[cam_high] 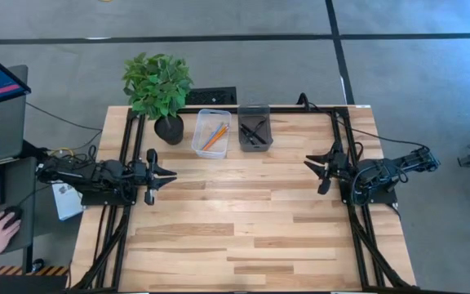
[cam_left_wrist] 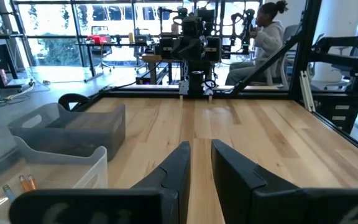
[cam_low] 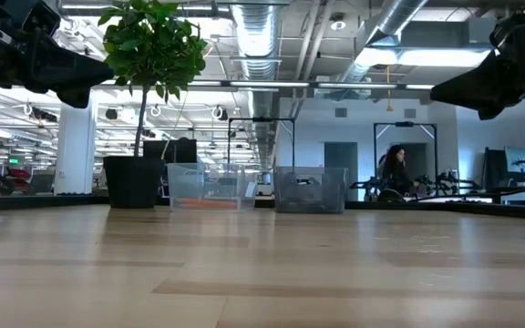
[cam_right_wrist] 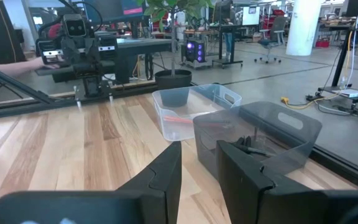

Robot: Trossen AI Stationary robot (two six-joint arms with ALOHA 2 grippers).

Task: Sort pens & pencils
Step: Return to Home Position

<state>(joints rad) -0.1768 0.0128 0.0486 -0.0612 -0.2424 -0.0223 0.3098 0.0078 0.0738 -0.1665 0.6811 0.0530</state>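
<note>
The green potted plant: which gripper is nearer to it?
Left. The left gripper is close to the green potted plant, on the same side of the wooden table. The right gripper is across the table, beyond the clear plastic bin and the dark plastic bin.

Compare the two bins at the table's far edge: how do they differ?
The clear bin holds orange pencils; the dark bin holds black pens. The clear bin is colourless, the dark bin smoky grey. The clear bin stands nearer the plant. Both are open-topped.
</note>
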